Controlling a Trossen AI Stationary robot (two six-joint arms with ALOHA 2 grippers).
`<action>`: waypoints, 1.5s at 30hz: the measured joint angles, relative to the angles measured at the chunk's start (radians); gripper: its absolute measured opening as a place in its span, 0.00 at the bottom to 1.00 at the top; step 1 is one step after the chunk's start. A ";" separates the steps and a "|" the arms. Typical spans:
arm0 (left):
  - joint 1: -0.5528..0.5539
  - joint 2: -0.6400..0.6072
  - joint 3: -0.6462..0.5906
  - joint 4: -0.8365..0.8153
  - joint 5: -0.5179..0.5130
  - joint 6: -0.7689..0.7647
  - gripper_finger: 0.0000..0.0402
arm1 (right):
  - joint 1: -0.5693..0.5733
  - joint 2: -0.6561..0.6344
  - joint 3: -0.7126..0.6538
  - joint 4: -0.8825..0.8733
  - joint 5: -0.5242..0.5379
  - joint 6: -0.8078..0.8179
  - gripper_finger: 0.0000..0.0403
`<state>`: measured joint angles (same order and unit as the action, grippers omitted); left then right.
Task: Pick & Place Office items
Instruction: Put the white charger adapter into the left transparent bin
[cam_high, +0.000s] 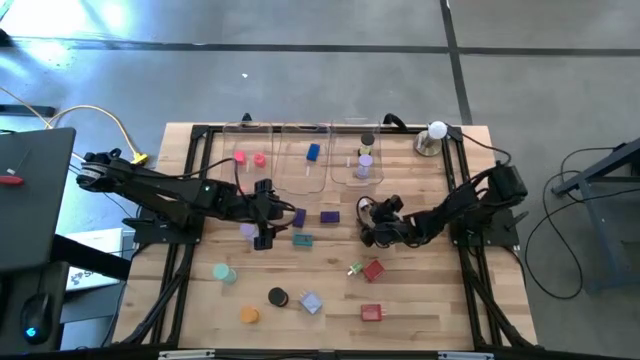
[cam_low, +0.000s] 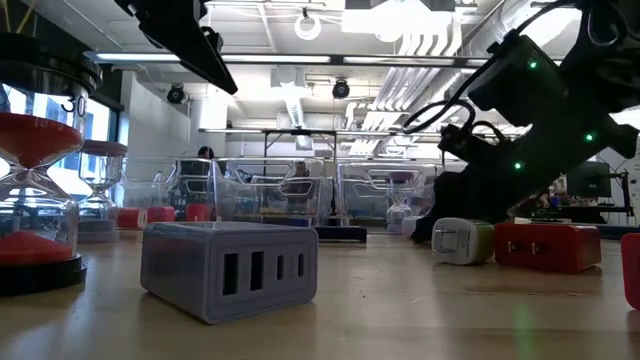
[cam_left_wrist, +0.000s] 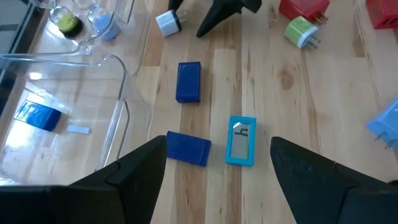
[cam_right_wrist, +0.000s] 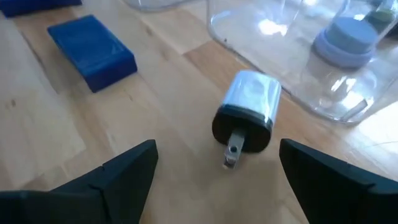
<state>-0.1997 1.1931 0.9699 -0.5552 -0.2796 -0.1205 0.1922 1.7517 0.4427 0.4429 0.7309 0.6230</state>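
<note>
I see a table (cam_high: 420, 300) of pale planked wood, smooth with visible grain; the trays (cam_high: 305, 160) are clear glossy plastic; the blue block (cam_right_wrist: 92, 51) looks slick and shiny. The plug (cam_right_wrist: 247, 111) has a silvery satin shell, a black face and a metal prong; my fingers (cam_left_wrist: 130, 180) look matt black.

Open wood shows between the left end effector (cam_left_wrist: 214, 171) fingers, but a teal display piece (cam_left_wrist: 241, 140) and a blue block (cam_left_wrist: 188, 149) lie right there. The right end effector (cam_right_wrist: 217, 180) has a silver plug adapter (cam_right_wrist: 247, 112) in its gap. Clear trays (cam_high: 300, 160) wall off the worktop's far edge; the near-left corner (cam_high: 150, 320) stays free.
</note>
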 joint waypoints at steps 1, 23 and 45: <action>0.000 0.000 0.000 0.003 0.000 0.000 0.70 | 0.002 0.013 0.000 0.024 0.018 -0.011 0.82; 0.000 0.000 0.000 0.014 0.000 -0.003 0.70 | -0.038 0.073 -0.001 0.170 0.108 -0.201 0.82; 0.000 0.000 -0.002 0.024 -0.001 -0.006 0.70 | -0.088 0.072 -0.001 0.209 -0.006 -0.235 0.66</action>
<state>-0.1997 1.1931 0.9678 -0.5315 -0.2802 -0.1261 0.1045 1.8236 0.4419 0.6518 0.7252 0.3882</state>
